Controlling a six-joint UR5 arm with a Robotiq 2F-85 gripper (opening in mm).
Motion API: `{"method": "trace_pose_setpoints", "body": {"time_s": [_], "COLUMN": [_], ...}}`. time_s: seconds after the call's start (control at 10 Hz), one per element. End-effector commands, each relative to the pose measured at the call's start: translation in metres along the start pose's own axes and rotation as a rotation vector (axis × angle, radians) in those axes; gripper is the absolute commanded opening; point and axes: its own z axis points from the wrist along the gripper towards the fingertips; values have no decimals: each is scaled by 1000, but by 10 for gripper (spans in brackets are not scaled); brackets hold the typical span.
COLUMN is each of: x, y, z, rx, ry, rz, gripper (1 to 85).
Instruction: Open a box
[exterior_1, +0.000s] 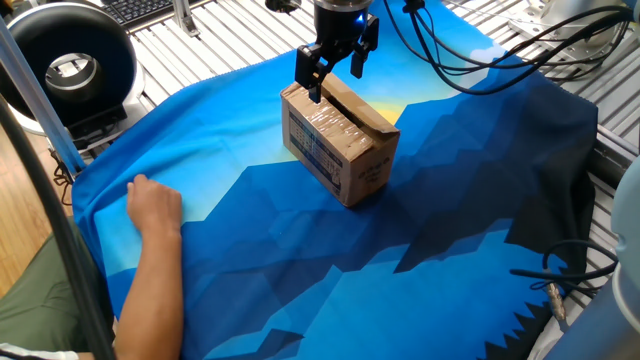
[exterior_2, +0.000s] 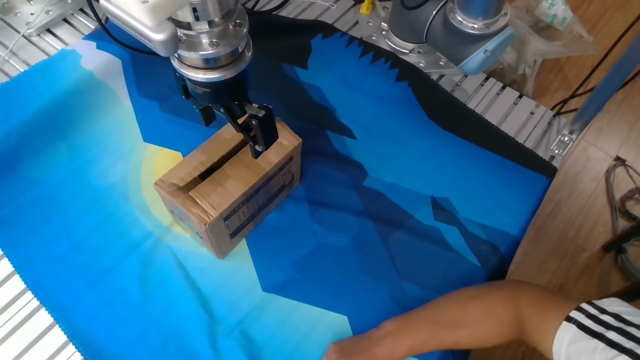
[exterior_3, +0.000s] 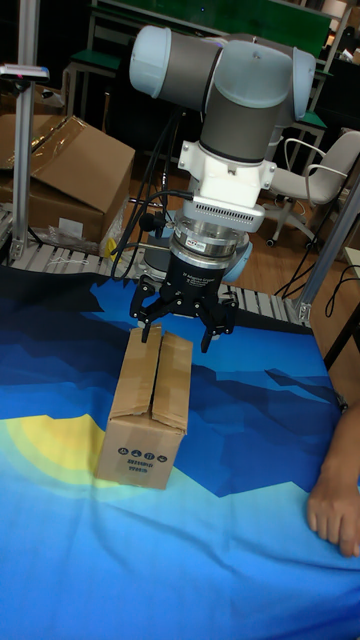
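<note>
Over at about 8 o'clock from the box, a person's hand (exterior_1: 152, 205) lies flat on the blue cloth (exterior_1: 450, 200) that covers the desk (exterior_1: 230, 40), well apart from the work.

The box (exterior_1: 335, 150) stands upright near the middle of that cloth, a little toward 12 o'clock in one fixed view, with its blue-printed side facing the person. As far as I can see, the opening has hardly begun. The two long top flaps are down and lie close to level. A dark seam runs between them along the length of the lid, and no flap is lifted or folded back. I'd judge that all the real work is left: getting a fingertip under an edge, raising the long flaps, then the short ones beneath.

The UR5 arm (exterior_3: 225, 80) comes down from above with its wrist pointing nearly straight down. It is over the far end of the carton, at the box's 12 o'clock in the tall fixed view. The fingers (exterior_2: 262, 132) are spread apart and pinch nothing. In the other fixed view one tip sits right at the end of the seam. The second hangs off to the side, past the lid's edge. Whether the nearer tip is touching the cardboard or is just above it, I cannot tell.
</note>
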Motion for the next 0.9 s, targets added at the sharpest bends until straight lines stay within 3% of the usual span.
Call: {"method": "trace_pose_setpoints", "body": {"time_s": [0.0, 0.8], "x": [-29, -28], "y": [14, 12], "z": [-2, -2], "rx": [-53, -39], "ry": [-107, -108], "rz": [174, 175], "gripper": [13, 13]}}
